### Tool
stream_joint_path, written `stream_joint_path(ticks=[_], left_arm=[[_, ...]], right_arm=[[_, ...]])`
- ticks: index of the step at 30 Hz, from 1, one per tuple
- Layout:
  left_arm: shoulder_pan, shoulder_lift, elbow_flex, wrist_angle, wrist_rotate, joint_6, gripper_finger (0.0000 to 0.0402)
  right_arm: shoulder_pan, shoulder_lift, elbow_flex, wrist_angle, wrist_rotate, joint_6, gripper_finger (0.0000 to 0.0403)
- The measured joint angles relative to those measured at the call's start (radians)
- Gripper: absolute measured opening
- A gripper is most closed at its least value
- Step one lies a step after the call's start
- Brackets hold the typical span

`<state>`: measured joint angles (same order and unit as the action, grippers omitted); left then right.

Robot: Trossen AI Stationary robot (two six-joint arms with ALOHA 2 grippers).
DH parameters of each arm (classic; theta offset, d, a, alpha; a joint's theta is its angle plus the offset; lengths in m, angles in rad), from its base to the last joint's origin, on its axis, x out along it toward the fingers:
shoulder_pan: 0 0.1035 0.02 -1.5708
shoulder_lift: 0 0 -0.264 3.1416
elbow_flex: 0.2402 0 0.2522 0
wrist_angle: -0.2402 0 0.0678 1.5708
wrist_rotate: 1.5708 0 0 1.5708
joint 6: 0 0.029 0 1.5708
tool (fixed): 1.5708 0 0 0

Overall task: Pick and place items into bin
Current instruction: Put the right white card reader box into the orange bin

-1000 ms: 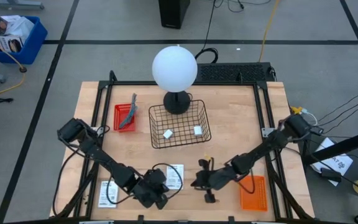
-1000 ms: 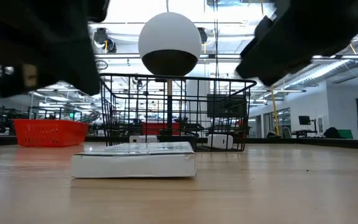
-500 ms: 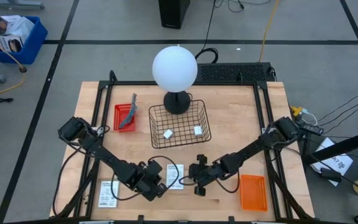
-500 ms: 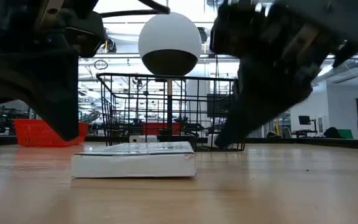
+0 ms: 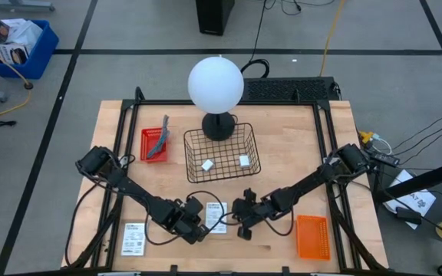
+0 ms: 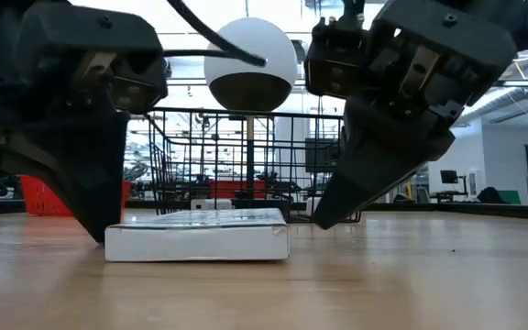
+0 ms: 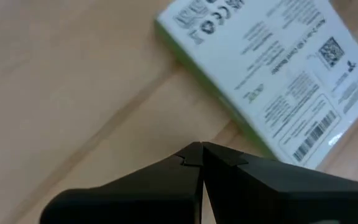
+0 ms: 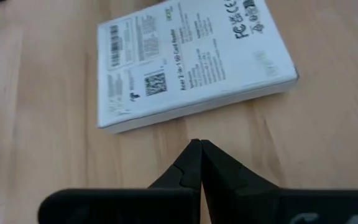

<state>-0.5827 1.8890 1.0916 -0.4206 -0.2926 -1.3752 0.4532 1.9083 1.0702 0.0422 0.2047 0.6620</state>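
High view: flat white printed card box (image 5: 216,217) lies near the desk's front edge, between left gripper (image 5: 196,227) and right gripper (image 5: 242,225); black wire basket (image 5: 221,153) sits mid-desk.

Low view: box (image 6: 197,237) flat on the wood, a gripper close on each side.

Wrist views: both pairs of fingers pressed together, empty. Box (image 7: 272,74) (image 8: 191,62) looks light, stiff, smooth-faced; judged best pinched across its short edges.

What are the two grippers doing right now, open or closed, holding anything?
Left gripper: fingers closed, empty, beside the white printed box.
Right gripper: fingers closed, empty, on the box's other side.
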Motion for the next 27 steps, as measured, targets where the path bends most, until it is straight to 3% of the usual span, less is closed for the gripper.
stream_joint_path(ticks=[5, 14, 27], left_arm=[[0.0, 0.005, 0.0, 0.047, -0.019, 0.021, 0.0007], [0.01, 0.005, -0.001, 0.093, -0.02, 0.046, 0.0007], [0.003, 0.038, 0.0, 0.125, -0.013, 0.011, 0.0007]], right_arm=[[-0.012, 0.0, -0.001, 0.014, -0.004, 0.0, 0.0], [-0.043, 0.111, 0.018, 0.163, -0.134, 0.015, 0.0], [-0.022, 0.131, 0.017, 0.333, -0.162, -0.087, 0.0]])
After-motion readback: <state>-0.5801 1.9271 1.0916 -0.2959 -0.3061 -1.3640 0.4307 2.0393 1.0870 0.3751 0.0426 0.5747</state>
